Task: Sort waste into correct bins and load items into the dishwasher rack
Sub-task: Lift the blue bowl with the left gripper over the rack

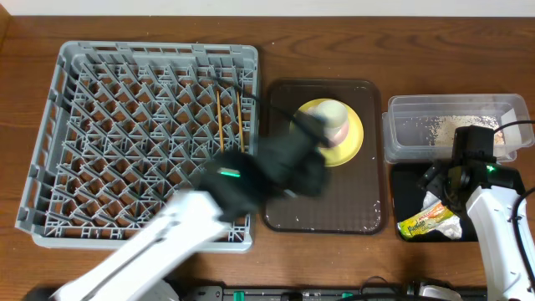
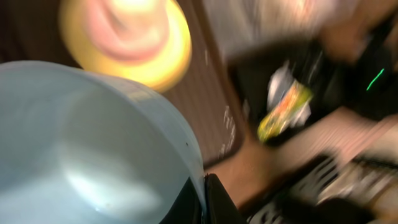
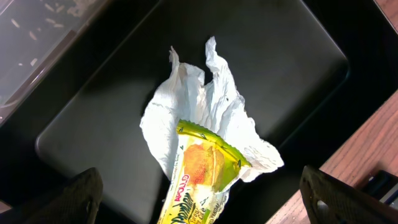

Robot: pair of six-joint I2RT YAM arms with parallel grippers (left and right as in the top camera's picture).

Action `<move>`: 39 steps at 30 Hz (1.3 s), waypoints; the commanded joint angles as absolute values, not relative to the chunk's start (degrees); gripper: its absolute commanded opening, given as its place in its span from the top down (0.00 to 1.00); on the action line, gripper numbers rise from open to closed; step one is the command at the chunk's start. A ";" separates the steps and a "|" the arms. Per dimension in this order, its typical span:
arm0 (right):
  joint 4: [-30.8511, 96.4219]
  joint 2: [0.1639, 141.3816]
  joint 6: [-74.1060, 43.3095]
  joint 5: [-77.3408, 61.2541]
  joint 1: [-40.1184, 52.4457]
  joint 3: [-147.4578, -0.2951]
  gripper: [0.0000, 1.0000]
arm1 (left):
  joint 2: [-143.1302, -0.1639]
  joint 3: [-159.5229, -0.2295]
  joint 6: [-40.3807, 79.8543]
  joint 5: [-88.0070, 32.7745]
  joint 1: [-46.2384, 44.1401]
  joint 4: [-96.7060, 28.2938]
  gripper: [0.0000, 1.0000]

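Note:
My left gripper (image 2: 203,200) is shut on the rim of the light blue bowl (image 2: 81,149), which fills the lower left of the left wrist view. Overhead, that arm is blurred over the brown tray and hides the bowl. The yellow plate (image 1: 353,140) (image 2: 171,59) lies on the tray with a white dish (image 1: 333,117) on it; bowl or cup, I cannot tell. Two chopsticks (image 1: 230,117) lie in the grey rack (image 1: 50,125). My right gripper (image 3: 208,196) (image 1: 447,191) is open over the black tub (image 3: 93,124) (image 1: 405,188), above the wrapper (image 3: 199,177) and napkin (image 3: 199,99). Rice scraps (image 1: 456,125) lie in the clear tub (image 1: 401,109).
The dark brown tray (image 1: 322,209) sits between the rack and the two tubs. The clear tub's corner shows at the top left of the right wrist view (image 3: 31,37). The wooden table edge (image 3: 373,137) is close to the black tub.

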State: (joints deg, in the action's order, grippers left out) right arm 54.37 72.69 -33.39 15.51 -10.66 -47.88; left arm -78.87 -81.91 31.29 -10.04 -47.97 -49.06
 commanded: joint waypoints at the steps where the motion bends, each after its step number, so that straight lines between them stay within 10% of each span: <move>1: 54.43 72.23 -33.17 16.91 -11.07 -48.64 0.01 | -74.39 -82.65 27.79 -24.67 -33.08 -48.62 0.94; 12: 54.43 72.23 -33.17 16.91 -11.07 -48.64 0.01 | -89.80 -82.63 38.52 -89.49 1.37 -14.22 0.94; 39: 54.43 72.23 -33.17 16.91 -11.07 -48.64 0.01 | -120.25 -82.59 46.52 -90.13 4.97 4.47 0.93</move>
